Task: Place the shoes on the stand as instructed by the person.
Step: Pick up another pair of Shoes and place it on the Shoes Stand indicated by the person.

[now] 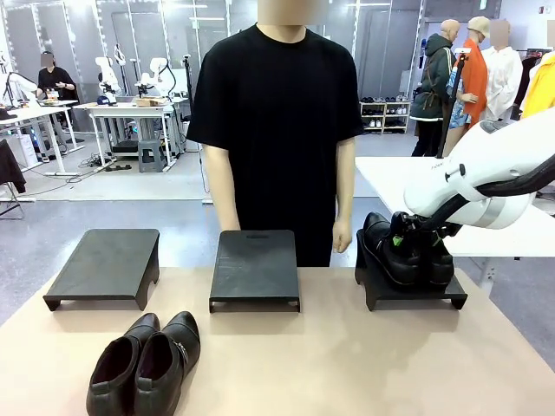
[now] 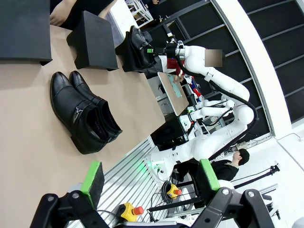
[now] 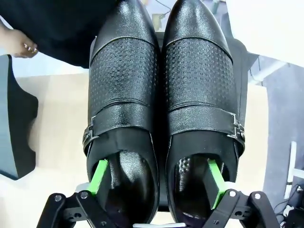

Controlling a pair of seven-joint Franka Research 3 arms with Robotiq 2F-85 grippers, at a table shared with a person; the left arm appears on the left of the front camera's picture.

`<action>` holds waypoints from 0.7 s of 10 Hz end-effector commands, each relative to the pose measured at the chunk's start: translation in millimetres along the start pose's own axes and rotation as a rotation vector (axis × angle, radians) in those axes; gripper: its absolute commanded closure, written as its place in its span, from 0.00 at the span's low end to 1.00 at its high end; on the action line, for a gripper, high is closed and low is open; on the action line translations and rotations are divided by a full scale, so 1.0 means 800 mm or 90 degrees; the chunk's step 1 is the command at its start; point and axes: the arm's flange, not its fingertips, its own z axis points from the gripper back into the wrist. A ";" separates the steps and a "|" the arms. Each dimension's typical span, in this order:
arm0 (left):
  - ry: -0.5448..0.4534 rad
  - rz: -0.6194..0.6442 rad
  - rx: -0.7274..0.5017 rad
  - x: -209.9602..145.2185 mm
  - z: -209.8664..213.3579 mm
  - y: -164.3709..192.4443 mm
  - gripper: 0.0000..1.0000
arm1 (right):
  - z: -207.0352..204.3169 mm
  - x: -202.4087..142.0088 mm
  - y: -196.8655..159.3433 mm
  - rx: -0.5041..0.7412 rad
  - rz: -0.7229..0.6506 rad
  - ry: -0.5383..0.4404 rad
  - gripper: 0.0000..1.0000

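Four shoes (image 1: 169, 347); three stands (image 1: 256, 260); one person (image 1: 273, 113); left gripper (image 2: 149, 173) released; right gripper (image 3: 156, 176) released

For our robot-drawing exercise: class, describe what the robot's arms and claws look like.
The right arm has a smooth, rounded white casing with a black cable running along it. The left claw and right claw are black linkages tipped with green pads.

One shoe pair (image 1: 381, 251) sits on the right stand (image 1: 416, 297), the other pair (image 1: 143, 364) on the table (image 1: 347, 364) front-left.
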 end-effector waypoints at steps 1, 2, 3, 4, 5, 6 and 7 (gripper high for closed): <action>-0.003 -0.014 -0.012 0.002 0.003 0.001 0.00 | -0.001 0.000 -0.002 0.000 -0.003 0.000 0.03; -0.003 -0.014 -0.012 0.002 0.003 0.001 0.00 | -0.001 0.000 -0.002 0.000 -0.003 0.000 0.03; -0.003 -0.014 -0.012 0.002 0.003 0.001 0.00 | -0.001 0.000 -0.002 0.000 -0.003 0.000 0.03; -0.003 -0.014 -0.012 0.002 0.003 0.001 0.00 | -0.001 0.000 -0.002 0.000 -0.003 0.000 0.03; -0.003 -0.014 -0.012 0.002 0.003 0.001 0.00 | 0.000 0.000 0.000 0.000 0.000 0.000 0.03; -0.003 -0.014 -0.012 0.002 0.003 0.001 0.00 | 0.024 -0.016 0.004 0.038 0.022 -0.020 0.02; -0.003 -0.014 -0.012 0.002 0.003 0.001 0.00 | 0.063 -0.038 0.003 0.099 0.028 -0.015 0.02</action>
